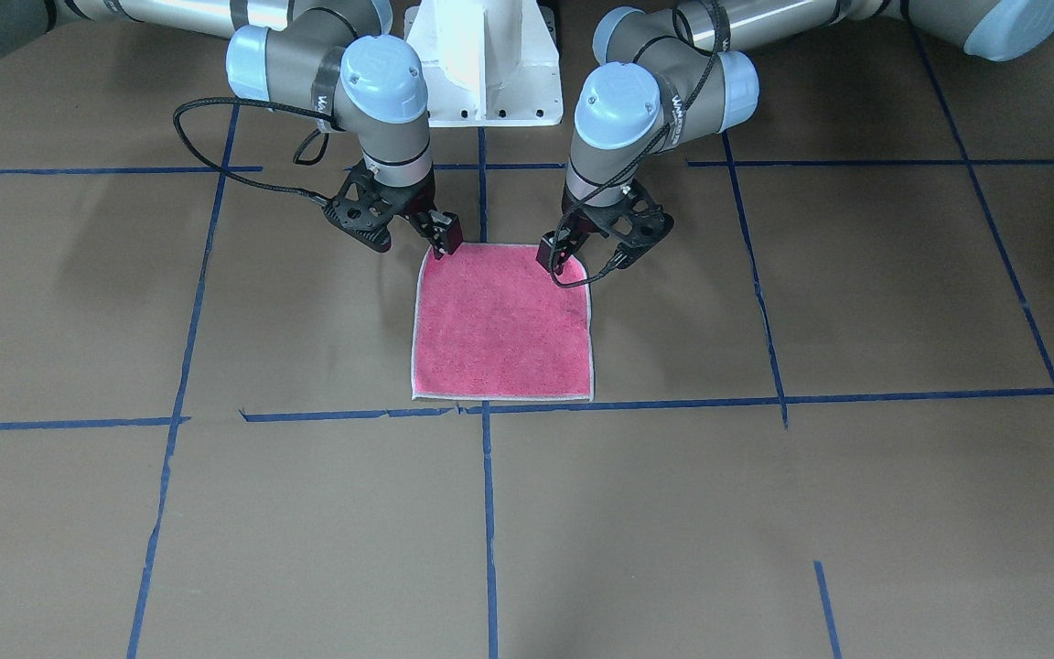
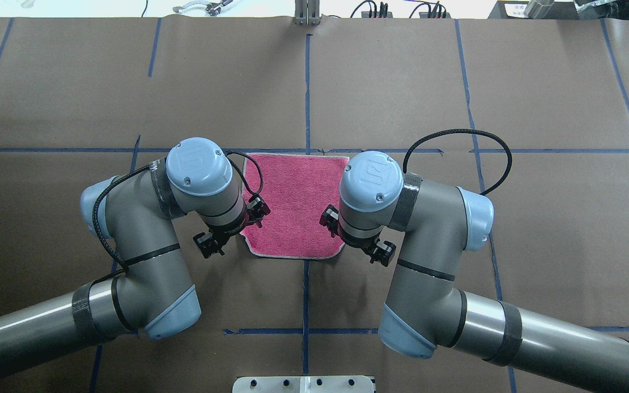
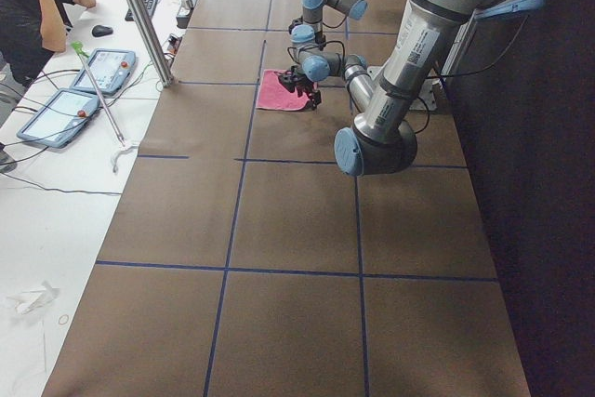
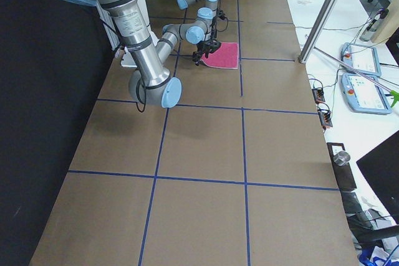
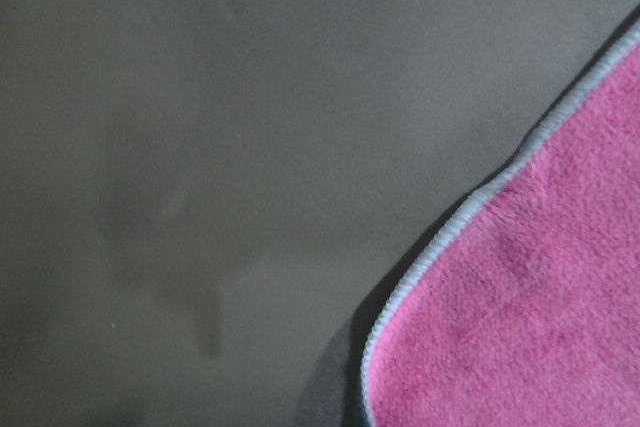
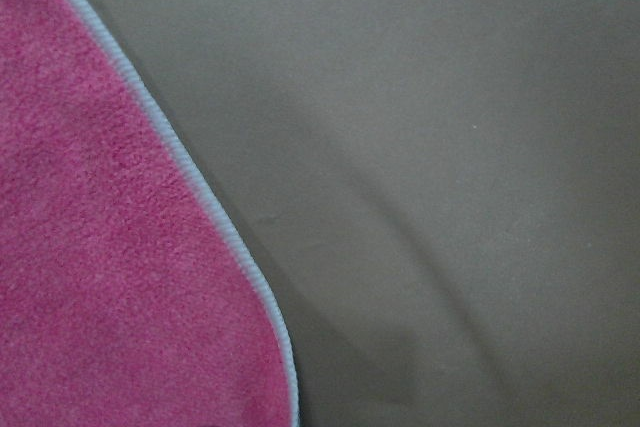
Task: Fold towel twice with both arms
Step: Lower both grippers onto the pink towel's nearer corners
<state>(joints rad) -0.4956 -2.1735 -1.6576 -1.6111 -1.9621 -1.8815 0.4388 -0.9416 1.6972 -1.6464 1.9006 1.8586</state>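
The towel [image 1: 501, 320] lies pink-red face up with pale grey edging on the brown table, far edge flat along a blue tape line. It also shows in the overhead view [image 2: 292, 202]. My left gripper [image 1: 556, 261] is at its near corner on my left side and is open above that corner. My right gripper [image 1: 443, 245] is open above the other near corner. Both near corners are drawn inward and slightly raised. The wrist views show the towel's curved edge [image 5: 520, 327] [image 6: 100, 277] with a shadow under it; no fingers show there.
The white pedestal base [image 1: 486, 64] stands just behind the towel between the arms. Blue tape lines [image 1: 489, 513] grid the brown paper table. An operator [image 3: 37, 6] sits at a side desk with tablets [image 3: 70, 104], beyond a metal post [image 3: 139, 16].
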